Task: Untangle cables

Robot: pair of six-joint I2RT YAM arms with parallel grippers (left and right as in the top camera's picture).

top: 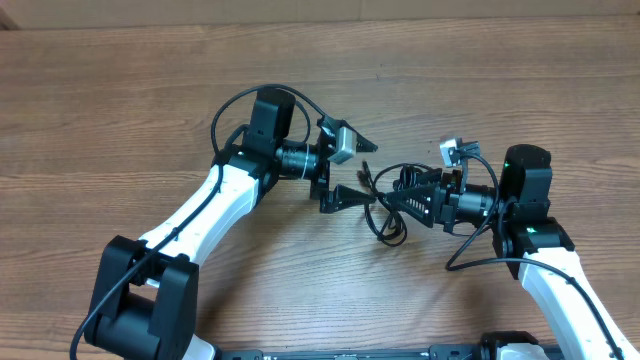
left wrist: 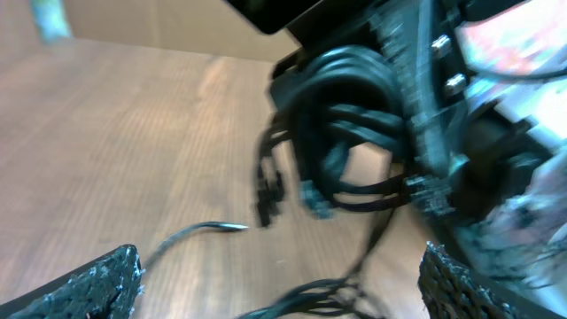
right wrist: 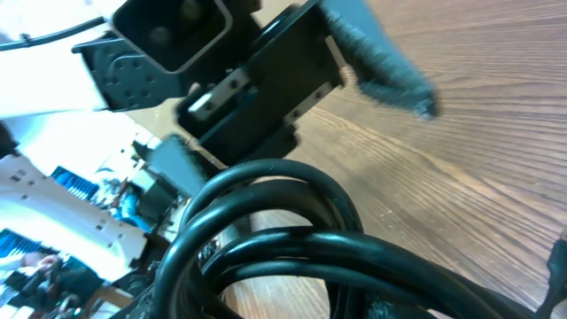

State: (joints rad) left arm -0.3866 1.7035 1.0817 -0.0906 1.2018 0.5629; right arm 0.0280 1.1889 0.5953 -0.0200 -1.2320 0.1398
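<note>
**A:** Starting at the left: what is the left end effector (top: 371, 172) doing?

**B:** It stands wide open and empty. It is aimed at the cables (top: 385, 212), which are bunched just beside its tips near the middle of the counter (top: 120, 110).

**A:** And on the right?

**B:** The right end effector (top: 412, 196) is partly closed on that bunch. By my reading, it is holding it.

**A:** How far along is the untangling?

**B:** Early, I judge. The cables are one clump and no cord lies apart. What is left is a second hold, then drawing the loops free.

**A:** What does each view add?

**B:** Overhead gives the layout but not the loops. The left wrist view is blurred. It shows its own fingers (left wrist: 97, 282) spread with nothing between them. It also shows the cables (left wrist: 354, 133) raised off the counter, a plug (left wrist: 266, 190) dangling and a loose strand (left wrist: 190, 236) trailing on the wood. The right wrist view shows overlapping loops (right wrist: 266, 230) close to the lens, with one of the left fingers (right wrist: 381, 62) beyond. Its own fingers hardly show.
</note>
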